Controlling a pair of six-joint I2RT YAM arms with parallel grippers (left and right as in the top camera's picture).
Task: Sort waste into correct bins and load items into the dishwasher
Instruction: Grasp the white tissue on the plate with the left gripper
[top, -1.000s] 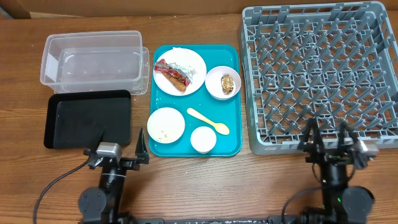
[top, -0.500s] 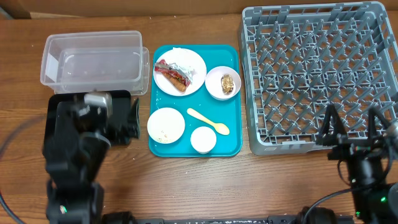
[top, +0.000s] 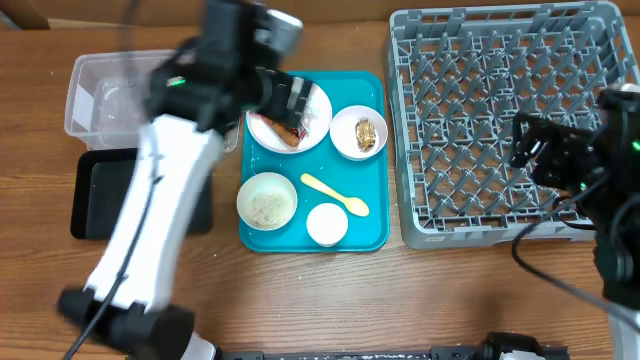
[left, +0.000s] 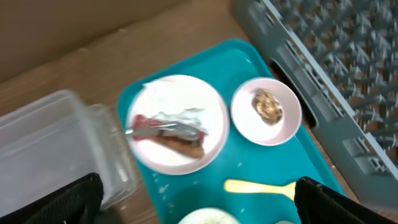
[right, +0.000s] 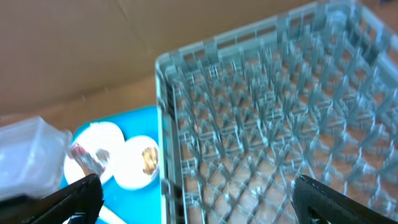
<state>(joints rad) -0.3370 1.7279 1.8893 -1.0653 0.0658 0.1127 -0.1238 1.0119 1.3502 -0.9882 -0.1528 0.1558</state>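
Note:
My left gripper (top: 287, 96) is open and empty, hovering above the white plate (top: 312, 128) on the teal tray. In the left wrist view the gripper (left: 199, 211) looks down on the plate (left: 177, 99), which bears the foil wrapper (left: 166, 124), the sausage (left: 181, 146) and the napkin (left: 163, 93). A bowl (left: 266, 127) holds the brown lump (left: 267, 106). The yellow spoon (left: 258, 186) lies below. The rice bowl (top: 267, 200) and cup (top: 327, 224) sit at the tray's front. My right gripper (top: 545, 150) is open and empty above the grey rack (top: 470, 90), also in the right wrist view (right: 202, 205).
The clear tub (top: 100, 95) stands at the back left with the black tray (top: 90, 200) in front of it, partly hidden by my left arm. The teal tray (top: 372, 225) lies between them and the rack. A cardboard wall backs the table.
Both arms rose from the table's front edge. The left arm swung forward over the plate; the right arm moved up over the rack's right side.

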